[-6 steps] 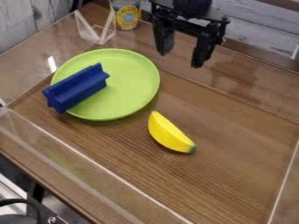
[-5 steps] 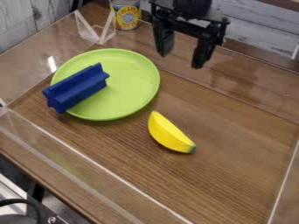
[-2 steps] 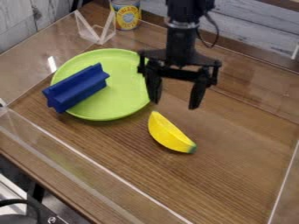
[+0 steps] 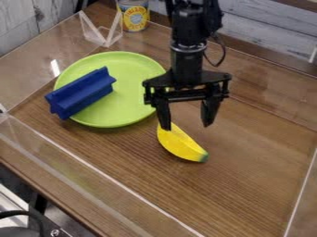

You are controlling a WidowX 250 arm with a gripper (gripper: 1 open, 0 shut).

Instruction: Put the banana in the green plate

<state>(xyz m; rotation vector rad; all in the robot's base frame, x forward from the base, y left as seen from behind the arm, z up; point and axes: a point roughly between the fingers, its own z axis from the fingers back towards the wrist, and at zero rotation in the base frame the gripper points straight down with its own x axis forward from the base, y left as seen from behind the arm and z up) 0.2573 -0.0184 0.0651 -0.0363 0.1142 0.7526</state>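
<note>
Jaws spread wide, nothing between them. Gripper (image 4: 186,118) points straight down, fingertips just above the upper end of the banana (image 4: 181,142); contact can't be told. Banana lies on the wooden table (image 4: 247,176), outside the green plate (image 4: 133,97), just beside its lower-right rim. Blue ridged block (image 4: 81,94) sits on the plate's left side, overhanging the rim. Yellow can (image 4: 133,16) stands at the far edge.
</note>
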